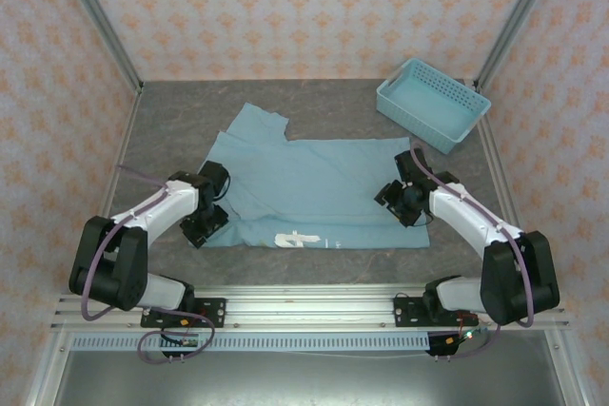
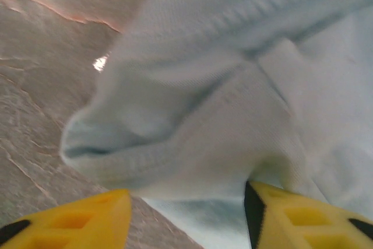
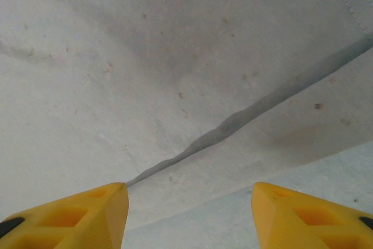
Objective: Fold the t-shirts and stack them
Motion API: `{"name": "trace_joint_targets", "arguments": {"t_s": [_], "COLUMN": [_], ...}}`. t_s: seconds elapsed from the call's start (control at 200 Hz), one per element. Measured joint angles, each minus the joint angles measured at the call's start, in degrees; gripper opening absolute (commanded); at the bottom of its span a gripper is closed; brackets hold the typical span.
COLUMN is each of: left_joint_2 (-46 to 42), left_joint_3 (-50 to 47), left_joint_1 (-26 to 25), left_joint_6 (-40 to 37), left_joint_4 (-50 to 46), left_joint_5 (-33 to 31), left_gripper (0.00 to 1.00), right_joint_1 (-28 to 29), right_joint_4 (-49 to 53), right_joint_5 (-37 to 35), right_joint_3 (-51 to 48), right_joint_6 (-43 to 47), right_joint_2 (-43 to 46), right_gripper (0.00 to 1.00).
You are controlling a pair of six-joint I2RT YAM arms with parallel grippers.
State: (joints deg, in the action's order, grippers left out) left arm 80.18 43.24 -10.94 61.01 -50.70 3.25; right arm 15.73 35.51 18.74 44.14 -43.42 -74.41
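The light teal-blue t-shirt (image 1: 324, 187) lies spread on the grey table, one sleeve pointing to the far left and a strip of white lettering (image 1: 300, 238) showing at its near edge. My left gripper (image 1: 205, 223) is closing at the shirt's near-left edge. In the left wrist view a bunched fold of the t-shirt (image 2: 221, 115) rises just ahead of the left gripper (image 2: 186, 195), whose yellow fingers stand apart, the right one touching cloth. My right gripper (image 1: 401, 201) hovers at the shirt's right edge. It is open (image 3: 189, 188) over flat cloth crossed by a fold line (image 3: 250, 112).
A light-blue plastic lattice basket (image 1: 433, 102) stands at the far right corner. Patterned walls with metal posts close in the table on three sides. Bare grey tabletop (image 1: 171, 130) lies to the left of and behind the shirt.
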Motion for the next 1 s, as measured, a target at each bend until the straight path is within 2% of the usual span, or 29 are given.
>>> {"name": "trace_joint_targets", "arguments": {"t_s": [0.125,0.235,0.4,0.485,0.595,0.751,1.001], "left_joint_2": [0.02,0.11,0.09,-0.46,-2.60,-3.30,1.73], "left_joint_3": [-0.94,-0.92,2.08,5.29,8.55,8.59,7.15], "left_joint_1": [4.42,5.46,5.38,3.76,-1.01,-7.23,-9.31], "left_joint_6": [-1.88,-3.30,-4.68,-4.52,-2.75,3.67,8.90], "left_joint_4": [-0.37,-0.79,-2.97,-4.13,-3.85,-0.37,6.21], "left_joint_5": [-1.81,-2.95,-4.15,-4.44,-3.23,2.34,7.10], "left_gripper": [0.42,0.42,0.53,0.54,0.55,0.58,0.56], "right_joint_1": [0.00,0.00,0.00,0.00,0.00,0.00,0.00], "right_joint_4": [-0.04,0.00,-0.02,-0.04,-1.20,-5.40,-6.91], "right_joint_5": [-0.02,-0.02,0.00,0.26,2.10,6.67,9.22], "right_joint_3": [-0.07,-0.74,-0.83,-0.81,-0.81,-0.83,-0.81], "right_joint_6": [0.00,-0.02,0.00,0.02,0.20,0.46,1.09], "right_joint_2": [0.02,0.50,1.20,1.75,2.60,3.30,3.28], "right_gripper": [0.58,0.58,0.58,0.59,0.61,0.63,0.63]}}
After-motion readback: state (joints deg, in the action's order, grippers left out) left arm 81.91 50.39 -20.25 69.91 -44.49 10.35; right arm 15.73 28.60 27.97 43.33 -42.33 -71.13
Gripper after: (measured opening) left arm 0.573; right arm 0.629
